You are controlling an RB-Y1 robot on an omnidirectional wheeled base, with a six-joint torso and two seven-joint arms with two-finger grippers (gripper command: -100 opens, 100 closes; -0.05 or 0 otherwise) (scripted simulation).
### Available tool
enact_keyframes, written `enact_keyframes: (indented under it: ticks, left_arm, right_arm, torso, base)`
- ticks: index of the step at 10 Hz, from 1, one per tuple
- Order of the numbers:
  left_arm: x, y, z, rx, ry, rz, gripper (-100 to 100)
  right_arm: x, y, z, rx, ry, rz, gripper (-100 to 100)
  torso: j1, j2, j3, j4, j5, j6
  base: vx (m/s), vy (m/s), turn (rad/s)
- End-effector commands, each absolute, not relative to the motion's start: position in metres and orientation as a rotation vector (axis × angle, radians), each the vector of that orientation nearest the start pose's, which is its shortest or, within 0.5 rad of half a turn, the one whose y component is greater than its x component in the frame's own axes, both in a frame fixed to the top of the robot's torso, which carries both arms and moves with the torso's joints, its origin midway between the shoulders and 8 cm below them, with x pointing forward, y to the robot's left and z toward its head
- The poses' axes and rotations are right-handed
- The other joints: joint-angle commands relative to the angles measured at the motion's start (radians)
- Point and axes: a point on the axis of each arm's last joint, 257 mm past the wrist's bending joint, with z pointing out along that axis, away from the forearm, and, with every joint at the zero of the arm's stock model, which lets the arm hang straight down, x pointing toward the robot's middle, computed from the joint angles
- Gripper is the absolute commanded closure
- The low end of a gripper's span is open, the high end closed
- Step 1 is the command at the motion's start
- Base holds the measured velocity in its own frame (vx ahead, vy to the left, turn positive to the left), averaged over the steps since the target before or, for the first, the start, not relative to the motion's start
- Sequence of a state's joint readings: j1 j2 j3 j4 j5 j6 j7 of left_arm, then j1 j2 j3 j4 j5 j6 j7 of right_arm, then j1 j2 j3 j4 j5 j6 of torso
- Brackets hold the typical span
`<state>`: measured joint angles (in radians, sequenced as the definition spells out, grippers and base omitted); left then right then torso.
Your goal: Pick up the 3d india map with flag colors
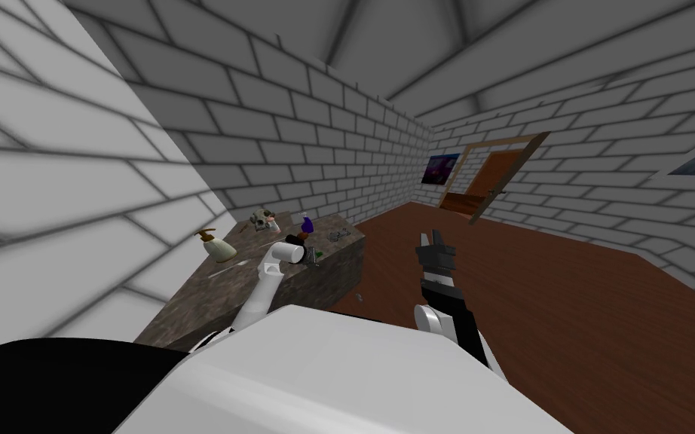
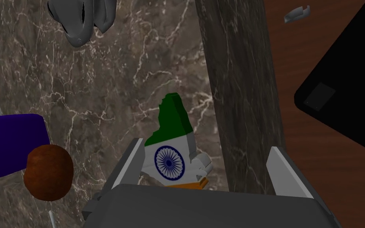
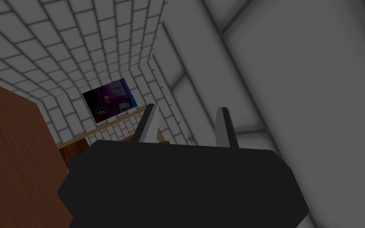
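Now the left end effector (image 2: pixel 205 152) straddles the India map (image 2: pixel 170 154) on the marble tabletop (image 2: pixel 110 79), fingers spread wide and not yet closed.

The tricolour map sits close to the tabletop's edge. Its green end points away from the end effector, the white band with the blue wheel is between the fingers, and the dark body partly hides the orange end. It lies nearer one finger, seemingly touching it, so I judge closing may nudge it sideways before both blades bear. This approach avoids the purple object (image 2: pixel 7 142) and brown ball (image 2: pixel 48 172) just beside. The right end effector (image 1: pixel 435 242) hangs over the wooden floor (image 1: pixel 564 301), fingers parted around nothing, clear of the work.
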<state>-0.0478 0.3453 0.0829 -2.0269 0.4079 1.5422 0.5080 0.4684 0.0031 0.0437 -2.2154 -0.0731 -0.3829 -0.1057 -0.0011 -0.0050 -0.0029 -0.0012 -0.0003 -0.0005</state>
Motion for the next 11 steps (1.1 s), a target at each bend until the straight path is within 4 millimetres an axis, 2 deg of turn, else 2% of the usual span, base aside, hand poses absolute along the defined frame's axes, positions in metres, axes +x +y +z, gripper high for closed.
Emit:
enact_keyframes:
  ticks: [1,5,11]
  left_arm:
    - [0.402,0.286,-0.307,-2.389,1.581,-0.647,-100]
    - [0.379,0.299,-0.319,-2.482,1.609,-0.498,-100]
    - [0.352,0.318,-0.327,-2.571,1.623,-0.323,-100]
  right_arm:
    - [0.378,-0.273,-0.018,0.882,0.639,1.463,0]
    - [0.378,-0.273,-0.018,0.882,0.639,1.463,0]
    - [0.378,-0.273,-0.018,0.882,0.639,1.463,0]
  torso:
    - [0.0,0.0,0.0,0.0,0.0,0.0]
    - [0.001,0.0,0.0,0.0,0.0,0.0]
    - [0.003,-0.003,-0.002,-0.001,0.001,0.0]
  base:
    - [0.068,-0.019,-0.003]
    - [0.081,-0.015,-0.001]
    - [0.101,0.0,0.004]
